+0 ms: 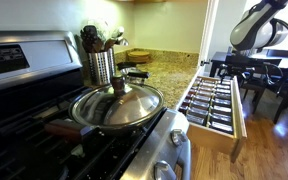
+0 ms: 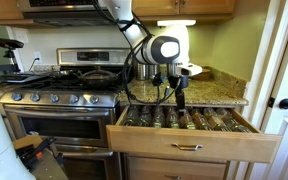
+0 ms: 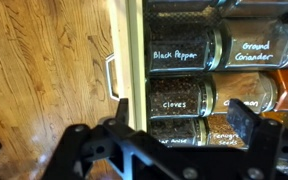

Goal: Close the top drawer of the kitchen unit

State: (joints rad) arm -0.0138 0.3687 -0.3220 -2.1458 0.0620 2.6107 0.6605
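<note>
The top drawer (image 2: 194,148) stands pulled out of the kitchen unit (image 2: 224,98), directly beneath the spread, empty fingers (image 3: 246,113) of the gripper (image 2: 180,102), so the approach seems in hand, and next they must get beyond its front and push inward.

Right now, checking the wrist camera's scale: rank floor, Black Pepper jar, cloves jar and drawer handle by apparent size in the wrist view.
Largest to smallest:
1. floor
2. Black Pepper jar and cloves jar: they look alike, so unranked
3. handle
</note>
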